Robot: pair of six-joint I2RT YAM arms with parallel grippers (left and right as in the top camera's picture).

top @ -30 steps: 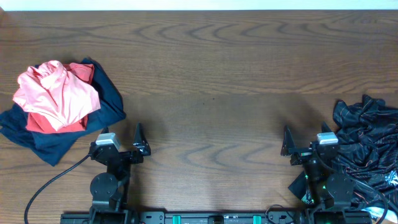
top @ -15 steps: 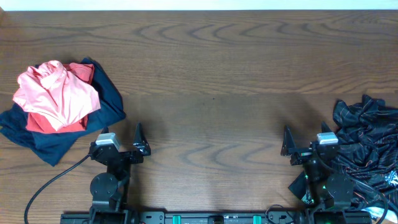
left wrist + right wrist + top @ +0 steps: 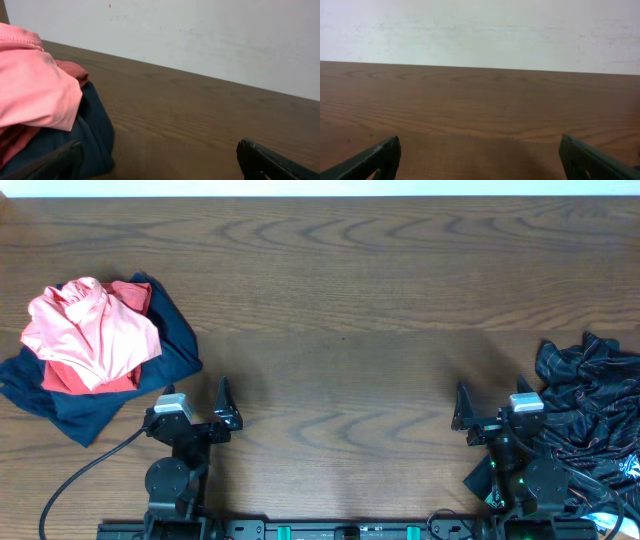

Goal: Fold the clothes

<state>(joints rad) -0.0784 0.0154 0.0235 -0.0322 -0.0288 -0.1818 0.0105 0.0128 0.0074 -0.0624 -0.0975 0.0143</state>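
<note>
**Near edge.** My left pincer (image 3: 225,408) and right pincer (image 3: 464,416) both hover well above the surface (image 3: 340,280). The jaws of each stand wide apart and hold nothing.

**Near right.** The black jersey (image 3: 590,400) lies in a crumpled heap just beside the right arm and runs off the right margin. It is well apart from the left arm. I judge it thin, light and limp, probably slick, so it should drape and slide rather than hold any shape. A shallow pinch may catch several layers at once. No collar, hem or sleeve can be told apart in the heap. I would take a raised fold on its left border, nearest the right pincer, then draw it toward the middle to spread it.

**Mid left.** A salmon-pink garment (image 3: 90,330) sits atop a navy garment (image 3: 175,355); neither belongs to this job.
</note>
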